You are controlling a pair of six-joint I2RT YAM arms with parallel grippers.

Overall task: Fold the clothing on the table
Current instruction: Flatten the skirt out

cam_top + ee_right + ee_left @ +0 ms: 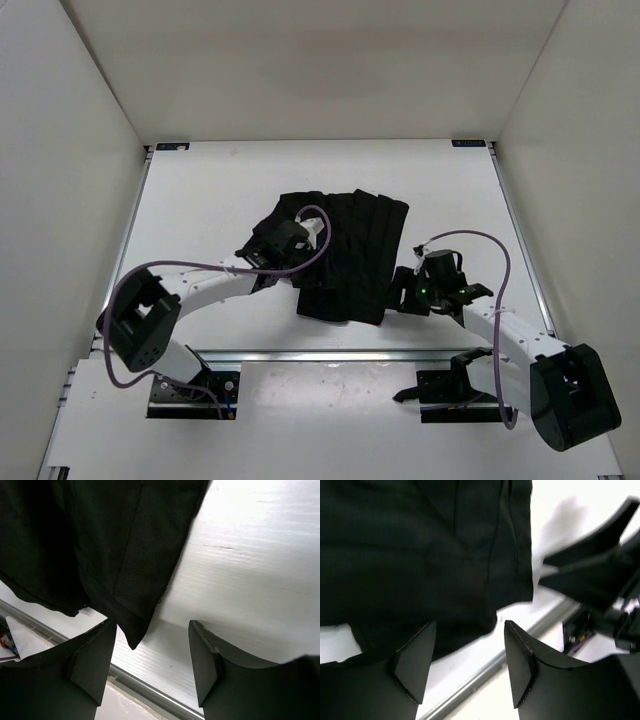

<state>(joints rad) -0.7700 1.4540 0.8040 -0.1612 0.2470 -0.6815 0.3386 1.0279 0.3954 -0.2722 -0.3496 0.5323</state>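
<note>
Left gripper (470, 627) right up against the lens, jaws parted to a middling gap, nothing pinched between them, black cloth lying just beyond the tips. Same story on the right gripper (152, 625): parted, empty, one pointed corner of the clothing (345, 255) poking into the gap. Clothing spread dark and pleated in the middle of the table (200, 190), near hem close to the front rail (145, 685), left arm reaching over its left part, right arm just beside its near right corner.

Risks now. Closing on that corner from this angle, likely to catch a single layer only (soft, slippery-looking stuff), then a lopsided lift, pleats sliding apart instead of folding over. Closing too low, likely to scrape the table and bunch the hem. Worth watching too: lilac cable (327, 232) looped over the cloth by the left wrist, ready to drag fabric on any sweep. Arms close to each other, so some chance of a knock.

Hard to read: number of layers stacked, impossible to tell under all that black. Left edge of the garment buried beneath the left arm from above. Blurred dark shape (590, 570) at the right of the left wrist view, probably the other arm, not certain.
</note>
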